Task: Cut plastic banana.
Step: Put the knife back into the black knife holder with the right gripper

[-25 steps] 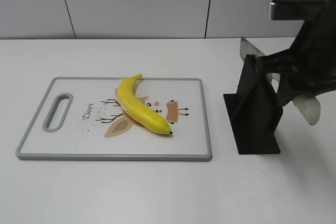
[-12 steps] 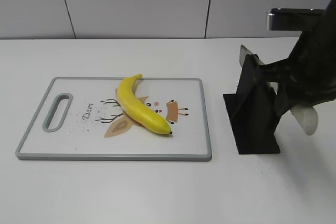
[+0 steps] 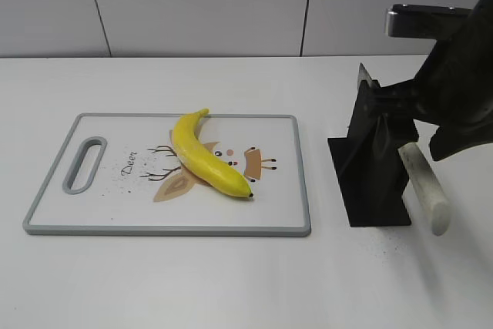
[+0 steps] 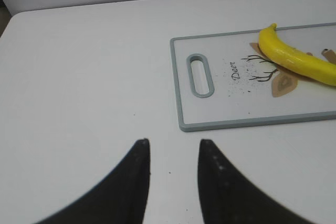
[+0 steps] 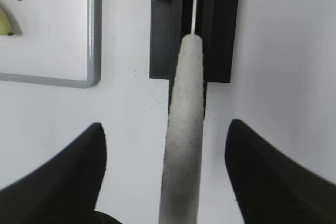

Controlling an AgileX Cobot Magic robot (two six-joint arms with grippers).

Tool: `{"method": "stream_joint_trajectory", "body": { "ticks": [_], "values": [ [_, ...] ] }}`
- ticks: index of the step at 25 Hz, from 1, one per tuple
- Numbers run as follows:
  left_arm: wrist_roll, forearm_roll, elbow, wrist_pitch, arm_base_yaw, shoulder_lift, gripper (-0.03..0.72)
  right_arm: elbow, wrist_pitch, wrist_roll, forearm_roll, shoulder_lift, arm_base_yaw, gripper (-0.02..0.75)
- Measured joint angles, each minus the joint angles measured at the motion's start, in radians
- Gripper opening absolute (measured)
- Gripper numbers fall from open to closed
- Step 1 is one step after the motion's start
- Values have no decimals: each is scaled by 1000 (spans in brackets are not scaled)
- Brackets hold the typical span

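The plastic banana [image 3: 204, 158] lies on the white cutting board [image 3: 100, 206], curved, with its dark tip toward the front right. It also shows in the left wrist view [image 4: 294, 61]. A knife stands in a black holder [image 3: 373, 171], with its pale handle [image 3: 424, 186] sticking out toward the front right. My right gripper [image 5: 165, 124] is open with its fingers on either side of the handle [image 5: 184, 129], not touching it. My left gripper [image 4: 174, 141] is half open and empty over bare table, left of the board [image 4: 236, 111].
The knife blade [image 3: 363, 76] rises above the holder's back. The board's handle slot [image 3: 83, 163] is at its left end. The board's corner [image 5: 52, 35] lies left of the holder [image 5: 218, 24] in the right wrist view. A grey wall stands behind the table.
My right arm has shifted a little left and turned over the holder. The knife handle now shows at full length instead of a short pale patch. The banana and board have not moved.
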Motion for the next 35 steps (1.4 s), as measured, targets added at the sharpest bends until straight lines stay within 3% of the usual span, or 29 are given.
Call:
{"method": "stream_joint_trajectory", "body": {
  "ticks": [11,26,35],
  "values": [
    [0,0,0,0,0,0,267,10,23,-277,0,-258,0,557],
    [0,0,0,0,-41,0,243,504,-160,-321,-28,-810,0,559],
    [0,0,0,0,-41,0,243,629,-145,-384,5,-1120,0,559]
  ]
}}
